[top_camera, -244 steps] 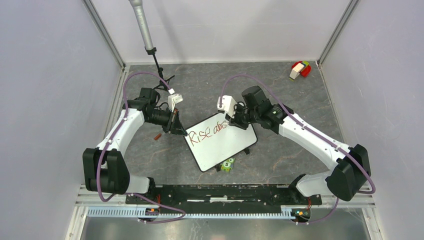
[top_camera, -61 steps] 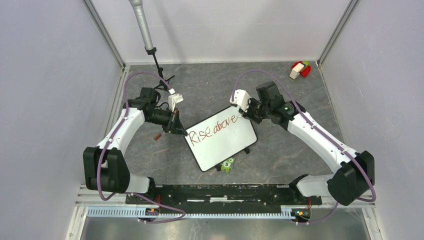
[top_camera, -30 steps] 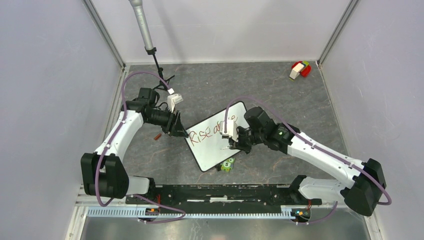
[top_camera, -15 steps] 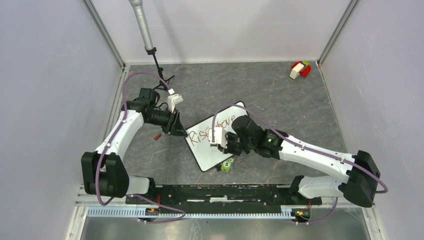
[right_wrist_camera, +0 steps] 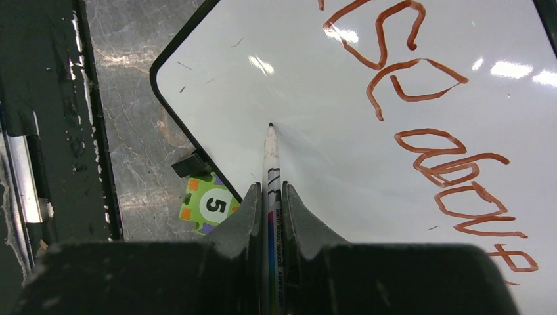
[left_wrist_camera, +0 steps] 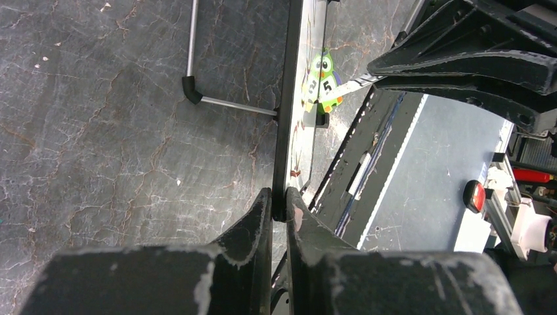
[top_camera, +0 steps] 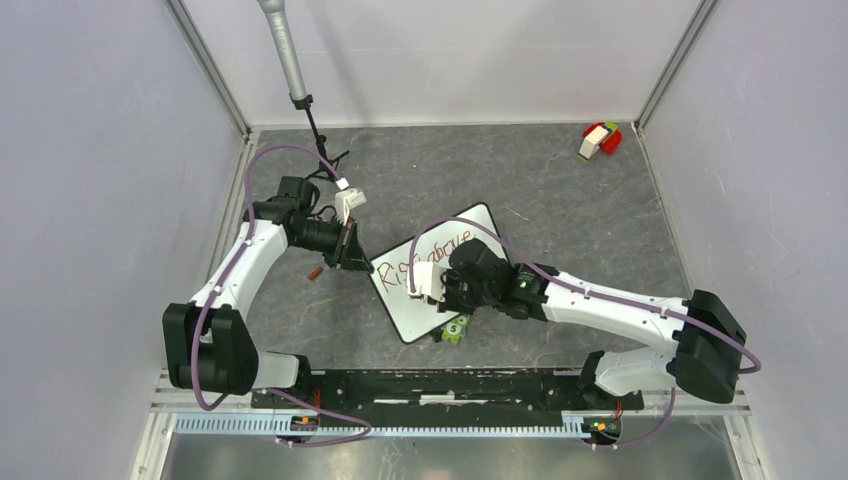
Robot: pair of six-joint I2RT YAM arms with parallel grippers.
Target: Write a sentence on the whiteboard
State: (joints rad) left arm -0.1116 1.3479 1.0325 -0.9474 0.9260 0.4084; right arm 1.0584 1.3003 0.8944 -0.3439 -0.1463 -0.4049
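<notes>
Whiteboard (top_camera: 405, 312) sits near the middle of the bench (top_camera: 580, 200), turned at an angle to the bench edges. Red lettering (right_wrist_camera: 420, 85) reading "RISE above" runs along its far part, and the near part is blank. A marker (right_wrist_camera: 270, 154) points at that blank area below the lettering; whether its tip touches the surface cannot be confirmed. Right end effector (right_wrist_camera: 269, 191) is closed on the marker barrel, with the arm reaching across the board from the right. Left end effector (left_wrist_camera: 279, 197) is clamped on the board's left edge, one finger on each face. A wire leg (left_wrist_camera: 192, 65) shows behind the board in the left wrist view. A green tile numbered 5 (top_camera: 455, 328) lies just beside the board's near edge. A red, white and green block (top_camera: 599, 138) lies well apart in the far right corner.
</notes>
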